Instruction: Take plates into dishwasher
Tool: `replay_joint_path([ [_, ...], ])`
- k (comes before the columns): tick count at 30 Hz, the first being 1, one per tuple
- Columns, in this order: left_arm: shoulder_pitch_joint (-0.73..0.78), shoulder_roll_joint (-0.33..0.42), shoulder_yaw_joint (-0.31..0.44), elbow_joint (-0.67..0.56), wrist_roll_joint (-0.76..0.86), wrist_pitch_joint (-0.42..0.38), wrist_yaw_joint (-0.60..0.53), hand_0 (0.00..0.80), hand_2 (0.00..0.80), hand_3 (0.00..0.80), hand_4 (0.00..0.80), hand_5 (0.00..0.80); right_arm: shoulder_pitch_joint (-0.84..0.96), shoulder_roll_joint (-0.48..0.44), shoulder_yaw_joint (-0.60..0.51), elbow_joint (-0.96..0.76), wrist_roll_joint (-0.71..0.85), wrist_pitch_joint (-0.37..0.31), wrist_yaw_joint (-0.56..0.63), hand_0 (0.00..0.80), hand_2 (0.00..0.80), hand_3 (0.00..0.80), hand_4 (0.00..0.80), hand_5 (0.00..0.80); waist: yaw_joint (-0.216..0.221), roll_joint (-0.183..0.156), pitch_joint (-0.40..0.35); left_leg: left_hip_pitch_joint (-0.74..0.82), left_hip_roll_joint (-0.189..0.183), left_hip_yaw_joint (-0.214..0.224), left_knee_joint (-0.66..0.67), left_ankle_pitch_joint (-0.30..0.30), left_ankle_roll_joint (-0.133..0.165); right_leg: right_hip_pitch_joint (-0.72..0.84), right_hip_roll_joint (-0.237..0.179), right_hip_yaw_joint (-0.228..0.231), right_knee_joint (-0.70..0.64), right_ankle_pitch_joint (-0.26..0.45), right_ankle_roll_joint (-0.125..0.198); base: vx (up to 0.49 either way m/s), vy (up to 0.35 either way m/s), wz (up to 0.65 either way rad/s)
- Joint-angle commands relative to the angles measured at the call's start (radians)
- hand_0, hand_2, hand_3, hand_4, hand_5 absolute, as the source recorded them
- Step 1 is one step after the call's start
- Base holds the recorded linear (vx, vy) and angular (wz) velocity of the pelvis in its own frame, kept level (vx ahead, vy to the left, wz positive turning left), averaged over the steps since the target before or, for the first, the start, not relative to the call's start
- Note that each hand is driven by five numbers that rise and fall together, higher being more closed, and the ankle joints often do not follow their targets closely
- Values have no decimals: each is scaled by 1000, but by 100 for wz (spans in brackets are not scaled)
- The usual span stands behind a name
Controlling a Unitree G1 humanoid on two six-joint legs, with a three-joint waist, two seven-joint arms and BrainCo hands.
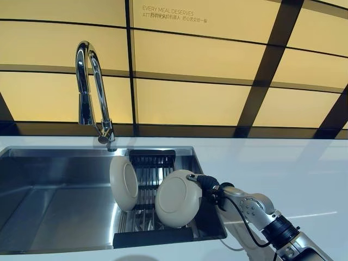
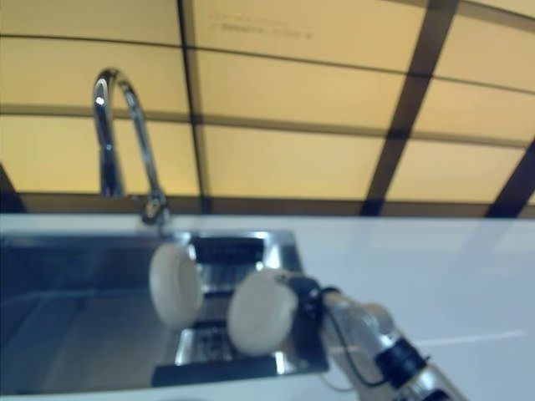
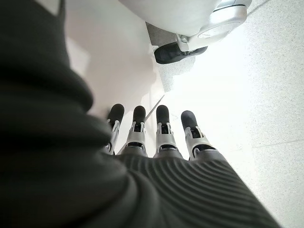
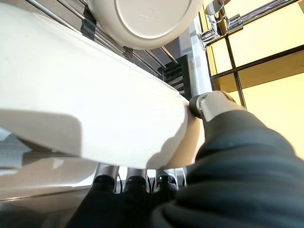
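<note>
The robot's right hand (image 1: 209,185) grips a cream plate (image 1: 178,198) on edge over the dish rack (image 1: 152,163) set in the right end of a steel sink (image 1: 54,201). In the right wrist view the thumb (image 4: 209,102) curls over the plate's rim while the dark-tipped fingers (image 4: 135,183) press against its other face, so the plate (image 4: 90,114) is pinched between thumb and fingers, its broad face running across and away from the palm. Just beyond the fingers, a second cream plate (image 1: 124,183) stands upright in the rack's metal bars, its underside turned toward the held plate; the two plates sit near each other, but whether they touch cannot be told. A chrome faucet (image 1: 89,92) arches over the sink's back edge, well past both plates, against a wall of yellow panels (image 1: 190,65). The white countertop (image 1: 293,174) spreads out beside the hand. The left hand (image 3: 156,137) shows only in its own wrist view, fingers straight and side by side, holding nothing, pointing toward a pale floor (image 3: 266,95).
</note>
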Motion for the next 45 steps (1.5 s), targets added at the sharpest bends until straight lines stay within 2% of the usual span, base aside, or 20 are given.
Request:
replay_joint_path([
  [1, -72, -5, -62, 22, 4, -22, -3, 0, 0, 0, 0, 0, -97, -12, -2, -48, 3, -47, 13, 800, 800, 800, 800, 800, 32, -12, 1, -1, 29, 30, 2, -28, -17, 39, 25, -43, 3, -39, 21, 0, 0, 0],
  [8, -71, -5, -64, 22, 2, -22, -1, 0, 0, 0, 0, 0, -91, -17, -8, -68, 20, -69, 13, 800, 800, 800, 800, 800, 31, -12, 2, -1, 30, 33, 2, -28, -17, 39, 25, -43, 3, -39, 21, 0, 0, 0],
  [21, -53, -3, -53, 36, 13, -40, -7, 0, 0, 0, 0, 0, -112, -63, -76, -182, 123, -187, -4, 800, 800, 800, 800, 800, 27, -16, -8, 3, 31, 33, 2, -31, -21, 43, 24, -45, 3, -38, 24, 0, 0, 0],
  [33, -39, -11, -57, 69, 15, -67, -13, 0, 0, 0, 0, 0, -150, -128, -145, -241, 125, -282, 0, 800, 800, 800, 800, 800, 18, -20, -22, 15, 27, 38, 2, -41, -16, 52, 17, -40, 3, -39, 28, 6, 23, 0],
  [41, -35, -18, -68, 87, 11, -88, -13, 0, 0, 0, 0, 0, -136, -164, -192, -290, 80, -332, -3, 800, 800, 800, 800, 800, 1, -22, -29, 27, 16, 52, 2, -56, -2, 50, -1, -21, 6, -33, 41, 1, 86, -2],
  [45, -42, -14, -66, 93, 11, -91, -13, 0, 0, 0, 0, 0, -119, -186, -226, -292, 81, -365, 5, 800, 800, 800, 800, 800, -15, -22, -25, 37, 3, 72, 8, -70, 14, 37, -15, 3, 15, -18, 57, -20, 116, -8],
])
